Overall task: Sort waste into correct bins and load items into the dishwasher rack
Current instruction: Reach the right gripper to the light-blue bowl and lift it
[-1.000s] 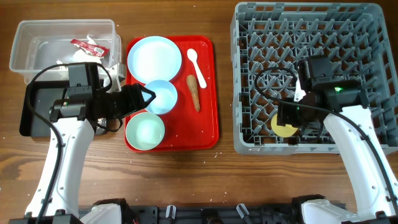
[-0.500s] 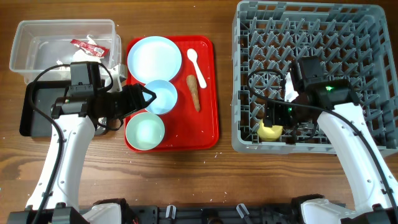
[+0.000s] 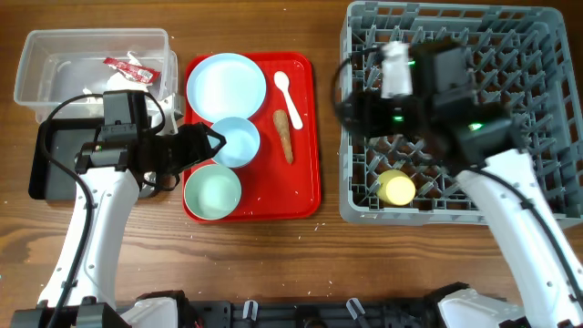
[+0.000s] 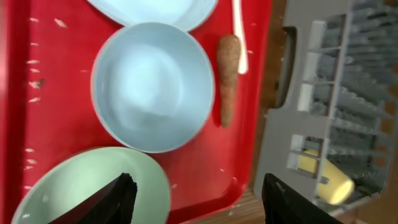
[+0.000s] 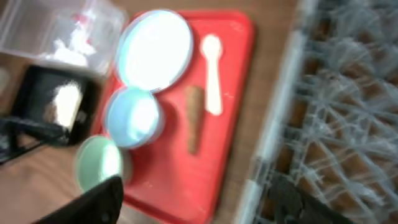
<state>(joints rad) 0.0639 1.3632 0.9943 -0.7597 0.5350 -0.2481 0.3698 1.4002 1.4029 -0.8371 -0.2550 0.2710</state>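
Observation:
My left gripper (image 3: 217,143) (image 4: 196,200) is open and empty. It hovers over the red tray, between the pale blue bowl (image 3: 239,144) (image 4: 152,87) and the pale green bowl (image 3: 213,193) (image 4: 74,193). My right gripper (image 3: 350,109) (image 5: 196,202) is open and empty, raised over the left side of the grey rack (image 3: 547,109). The yellow cup (image 3: 397,188) (image 4: 326,177) lies in the rack's front row. The pale blue plate (image 3: 225,84), white spoon (image 3: 288,97) and brown stick (image 3: 284,135) (image 4: 227,78) lie on the tray. The red-and-white wrapper (image 3: 126,66) is in the clear tub (image 3: 55,77).
The red serving tray (image 3: 310,182) sits between the bins and the rack. The black tray (image 3: 44,173) lies under my left arm, in front of the clear tub. White crumbs dot the red tray. The right wrist view is blurred.
My right gripper has let go of the yellow cup, which now rests in the rack, and has lifted and swung back toward the rack's left side. The left arm has not moved.

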